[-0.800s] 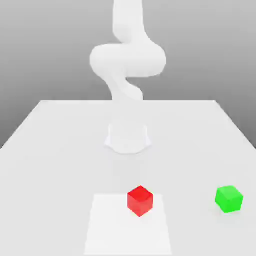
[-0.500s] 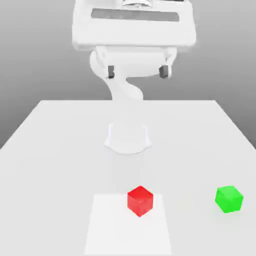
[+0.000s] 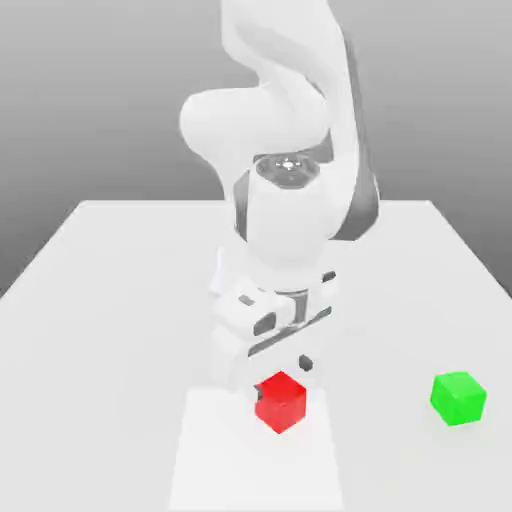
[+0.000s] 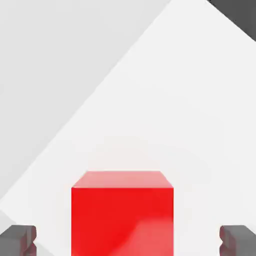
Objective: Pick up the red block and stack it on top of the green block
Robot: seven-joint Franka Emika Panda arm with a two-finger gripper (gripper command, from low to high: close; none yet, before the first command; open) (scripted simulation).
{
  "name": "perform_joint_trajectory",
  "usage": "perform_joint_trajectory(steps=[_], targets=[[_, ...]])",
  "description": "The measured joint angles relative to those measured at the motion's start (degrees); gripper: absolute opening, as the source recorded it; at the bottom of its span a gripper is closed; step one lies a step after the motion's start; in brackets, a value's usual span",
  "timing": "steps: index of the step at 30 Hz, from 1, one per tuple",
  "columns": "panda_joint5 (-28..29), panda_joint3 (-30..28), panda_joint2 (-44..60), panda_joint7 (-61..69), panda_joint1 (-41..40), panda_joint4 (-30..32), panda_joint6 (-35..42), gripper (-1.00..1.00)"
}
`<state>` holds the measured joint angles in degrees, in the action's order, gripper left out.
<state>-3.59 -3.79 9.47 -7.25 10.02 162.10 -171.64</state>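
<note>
1. Exterior view: my white arm reaches down over a white table (image 3: pixel 110 300). My gripper (image 3: pixel 285 368) hangs just above the red block (image 3: pixel 280 401), which sits on a paler square patch (image 3: pixel 255 460) near the table's front edge. The green block (image 3: pixel 459 398) rests well apart, toward the exterior view's right. A cube has no long axis to line up with.

2. Hand view: the red block (image 4: pixel 122 212) lies straight ahead, centred between my two dark fingertips (image 4: pixel 17 239), one on either side with clear gaps. My fingers are spread wider than the block and hold nothing. I judge a straight descent should bracket it.
</note>
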Motion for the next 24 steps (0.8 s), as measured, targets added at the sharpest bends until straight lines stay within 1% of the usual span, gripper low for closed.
perform_joint_trajectory(steps=[1,8,13,15,16,24], targets=[[-0.6,0.8,1.8,0.4,-0.6,-0.2,-1.6,-1.0],[-0.6,1.2,2.2,0.4,-1.0,-0.3,-1.8,-1.0],[3.0,-0.2,-6.7,-2.2,-0.7,0.9,5.7,-1.0],[3.9,-0.1,-10.6,-2.9,-0.9,1.6,9.1,-1.0],[4.1,0.8,-11.3,-4.5,-0.1,1.0,10.5,-1.0],[4.2,9.2,-9.5,-24.9,18.1,-9.1,18.6,-1.0]])
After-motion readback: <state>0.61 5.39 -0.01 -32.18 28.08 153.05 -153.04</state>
